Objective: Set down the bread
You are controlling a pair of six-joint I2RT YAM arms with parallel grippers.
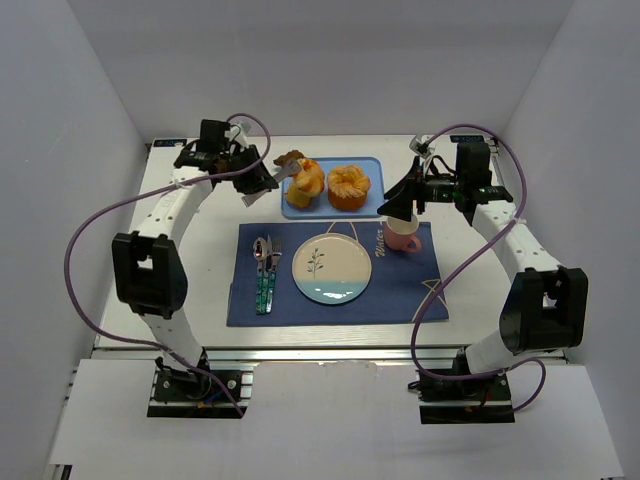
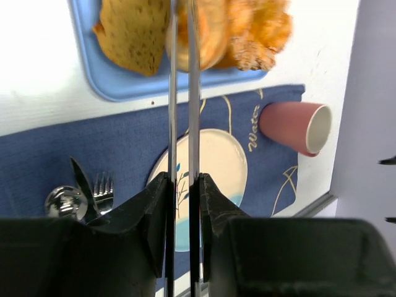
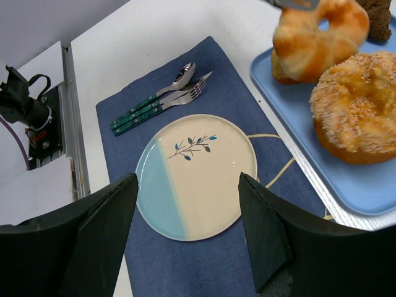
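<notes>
At the far left, the cutlery (image 1: 265,272) lies on the placemat (image 1: 400,290) at the plate's 9 o'clock, out of your carrying lane. Your left gripper (image 2: 183,204) is clenched on the tongs (image 2: 193,111). It squeezes both blades nearly together, since that squeeze is what pinches the bread (image 1: 308,180). The bread is not between the jaws. It sits beyond them at the tong tips, over the left part of the tray (image 1: 320,211), at the plate's 12 o'clock. You cannot tell whether it has cleared the tray floor. The plate (image 1: 331,267) has nothing on it and is likely your target. Your right gripper (image 3: 187,178) is released, jaws spread wide, above the cup (image 1: 402,238) at the plate's 2 o'clock, probably parked clear.
</notes>
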